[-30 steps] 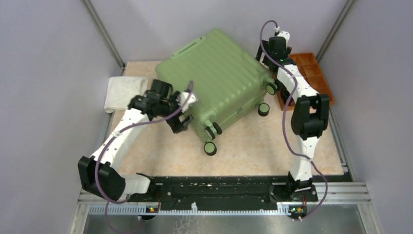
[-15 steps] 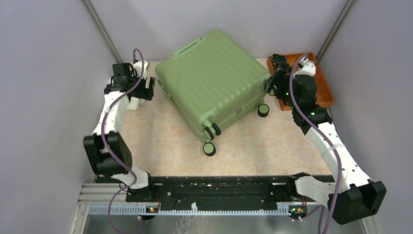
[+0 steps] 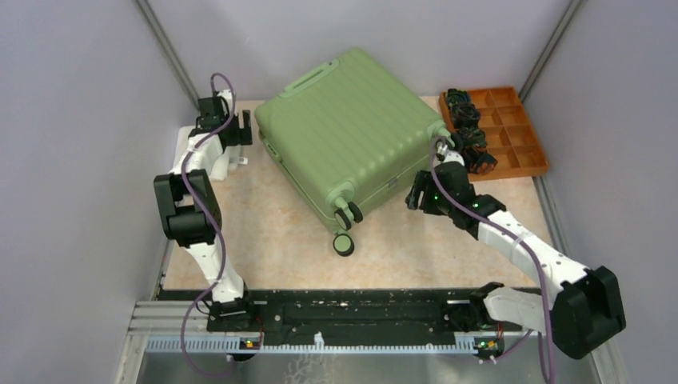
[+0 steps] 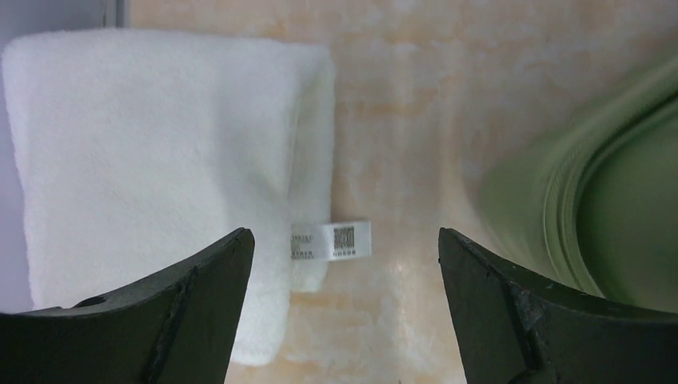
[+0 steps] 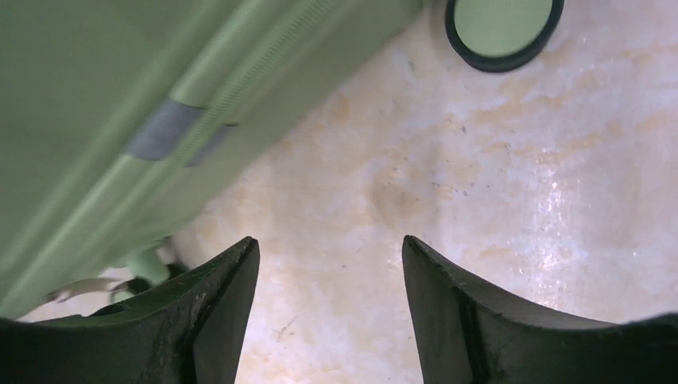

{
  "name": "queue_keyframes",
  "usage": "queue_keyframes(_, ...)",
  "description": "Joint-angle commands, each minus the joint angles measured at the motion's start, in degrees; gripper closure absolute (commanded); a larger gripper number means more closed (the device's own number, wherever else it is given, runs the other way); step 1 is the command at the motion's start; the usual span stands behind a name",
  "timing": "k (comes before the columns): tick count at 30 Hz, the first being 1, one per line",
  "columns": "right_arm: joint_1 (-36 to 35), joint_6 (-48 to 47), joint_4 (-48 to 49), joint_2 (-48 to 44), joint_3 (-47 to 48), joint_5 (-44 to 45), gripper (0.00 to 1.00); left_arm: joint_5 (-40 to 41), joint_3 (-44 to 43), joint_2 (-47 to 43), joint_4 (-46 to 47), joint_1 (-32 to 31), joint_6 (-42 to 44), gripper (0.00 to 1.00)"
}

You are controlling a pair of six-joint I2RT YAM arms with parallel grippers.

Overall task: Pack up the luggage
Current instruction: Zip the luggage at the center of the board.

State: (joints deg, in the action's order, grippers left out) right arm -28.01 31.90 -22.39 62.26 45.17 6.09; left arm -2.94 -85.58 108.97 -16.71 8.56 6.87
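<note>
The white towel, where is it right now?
The towel lies at the far left edge of the table, just below the left gripper in the left wrist view, with the suitcase to its right.

A closed green suitcase (image 3: 352,132) lies flat on the surface (image 3: 416,240), wheels toward the arms. The left end effector (image 3: 232,132) hovers just beside its far-left corner, the right end effector (image 3: 416,196) by its near-right side. An orange tray (image 3: 524,132) sits far right.

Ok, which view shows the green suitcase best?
Top external: the luggage lies whole in frame, closed, ribbed shell up. Left wrist catches only a blurred green edge on its right; right wrist sees a strip of its side and one wheel up close.
</note>
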Motion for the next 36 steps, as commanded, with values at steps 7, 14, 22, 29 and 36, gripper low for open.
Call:
queue_keyframes(7,2.39,3.24,17.81,15.69,-0.88,5.26,0.43,-2.78,-14.17,12.01,8.45,0.67,-6.63,0.10)
queue_keyframes(14,5.76,4.50,28.79,24.38,0.62,2.88,0.43,-14.51,-18.47,18.01,10.39,0.36,-6.70,0.09)
queue_keyframes(22,8.21,-2.07,32.53,35.60,11.19,-5.49,0.28,-39.78,-9.66,14.02,12.64,0.25,-1.89,0.12)
queue_keyframes(29,8.19,-5.84,36.38,38.73,14.31,-15.25,0.30,-53.70,5.25,2.16,3.67,0.17,16.80,0.15)
queue_keyframes(36,5.64,-6.76,39.30,39.82,13.39,-21.07,0.31,-55.34,16.04,-6.88,-10.25,0.15,32.62,0.16)
